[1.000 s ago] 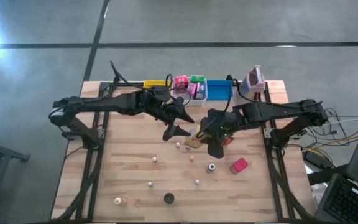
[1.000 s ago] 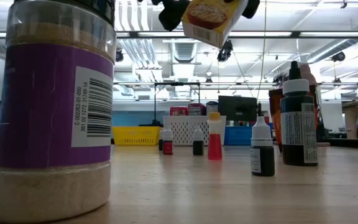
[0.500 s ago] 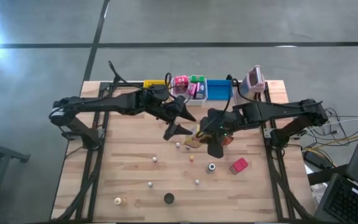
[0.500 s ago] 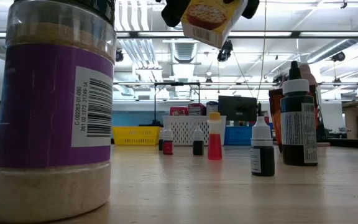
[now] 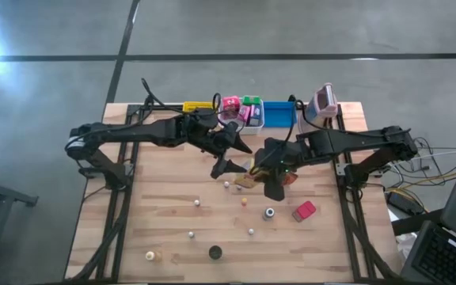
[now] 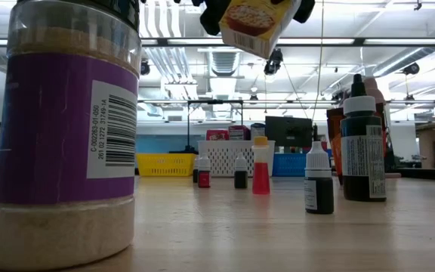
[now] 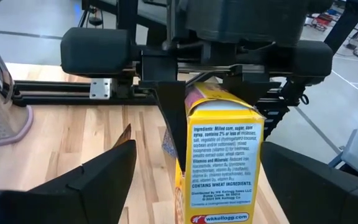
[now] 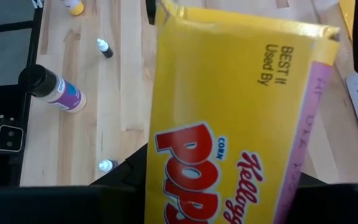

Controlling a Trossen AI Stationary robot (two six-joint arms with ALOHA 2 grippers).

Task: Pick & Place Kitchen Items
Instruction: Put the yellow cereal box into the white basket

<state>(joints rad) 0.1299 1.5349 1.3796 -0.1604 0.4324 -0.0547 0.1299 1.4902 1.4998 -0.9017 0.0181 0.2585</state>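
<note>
Looming nearest in the low view, a purple-labelled jar stands on the table, with small dropper bottles scattered behind it. Above those bottles, over the middle of the table, hangs the yellow cereal box. The right gripper has its fingers closed on the box's two broad faces, holding it clear of the wood. The left gripper faces the box's narrow ingredients panel with its fingers spread wide to either side, touching nothing. A red packet lies in front of the box toward the right arm's side. Farthest back, behind the box, stand the yellow bin, the white bin with pink and green packets in it, and the blue bin.

The box is probably light, thin cardboard, stiff at its edges but easily dented mid-panel, with a glossy surface that could slip. A hold across the narrow sides near a corner fold likely suits best.
</note>
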